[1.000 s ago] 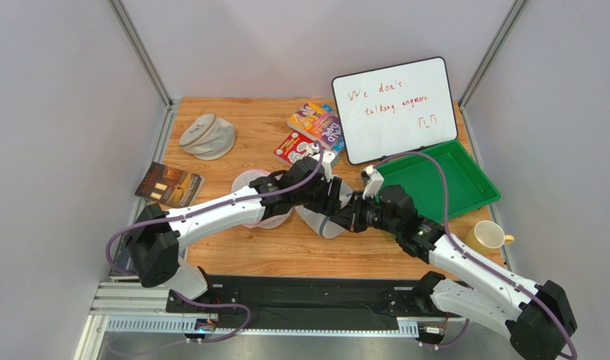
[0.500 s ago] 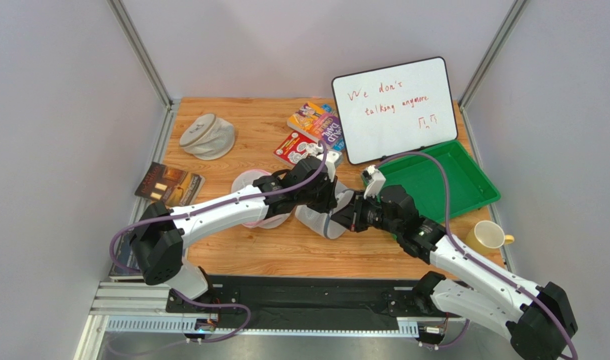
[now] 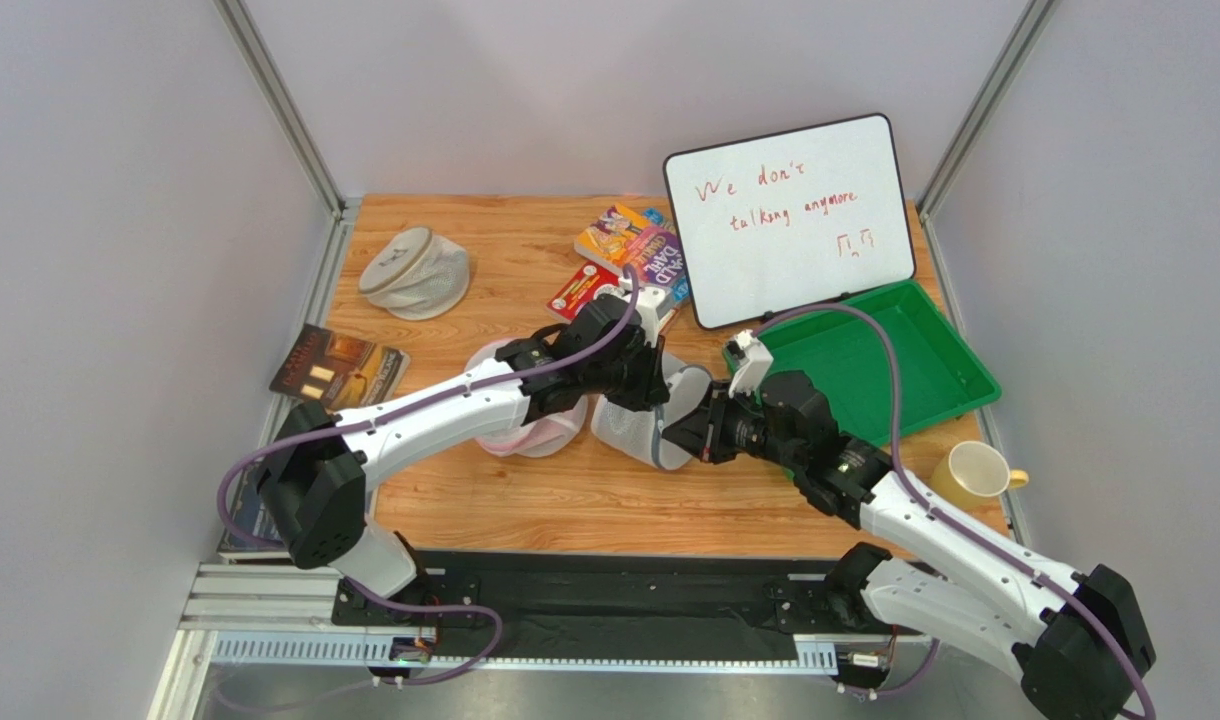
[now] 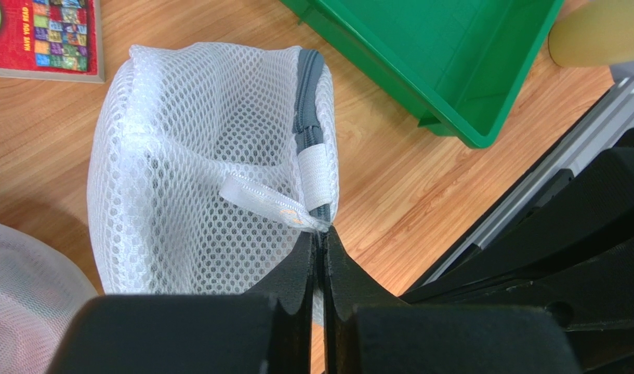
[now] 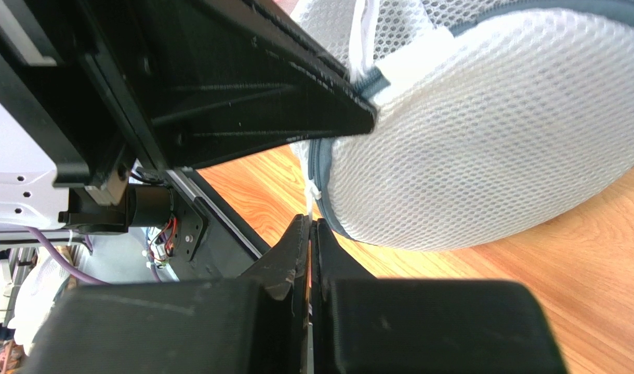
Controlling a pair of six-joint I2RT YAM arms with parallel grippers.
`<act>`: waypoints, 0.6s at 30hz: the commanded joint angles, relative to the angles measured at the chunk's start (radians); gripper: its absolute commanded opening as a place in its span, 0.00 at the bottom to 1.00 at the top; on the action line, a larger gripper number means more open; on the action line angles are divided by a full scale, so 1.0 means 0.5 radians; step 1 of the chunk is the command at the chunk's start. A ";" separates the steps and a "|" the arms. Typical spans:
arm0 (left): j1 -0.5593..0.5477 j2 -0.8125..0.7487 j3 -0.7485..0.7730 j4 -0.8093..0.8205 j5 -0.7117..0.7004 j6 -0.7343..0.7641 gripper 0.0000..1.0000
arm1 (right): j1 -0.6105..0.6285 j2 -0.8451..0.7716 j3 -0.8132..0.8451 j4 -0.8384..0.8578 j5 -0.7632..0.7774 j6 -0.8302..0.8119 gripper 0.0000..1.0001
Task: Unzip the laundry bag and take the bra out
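One whiteboard behind laundry bag: "We don't talking anymore".

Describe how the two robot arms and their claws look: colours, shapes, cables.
The left arm and the right arm have white tubular links joined by black joints. A greyish-purple cable loops along each. A small white camera block sits at each wrist. The left claw and the right claw are matte black, each with two flat wedge-shaped fingers tapering to narrow tips.

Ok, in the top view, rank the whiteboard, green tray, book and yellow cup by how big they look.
1. whiteboard and green tray: close, and the tray is partly covered, so unranked.
2. book.
3. yellow cup.
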 commanded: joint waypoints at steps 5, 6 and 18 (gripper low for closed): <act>0.145 -0.054 0.054 0.114 0.086 0.000 0.00 | 0.015 -0.014 -0.049 0.064 -0.034 0.036 0.00; 0.172 -0.057 0.057 0.121 0.098 0.000 0.00 | 0.012 -0.014 -0.052 0.067 -0.031 0.039 0.00; 0.347 0.096 0.195 0.139 0.329 0.037 0.00 | 0.015 -0.017 -0.074 0.067 -0.056 0.054 0.00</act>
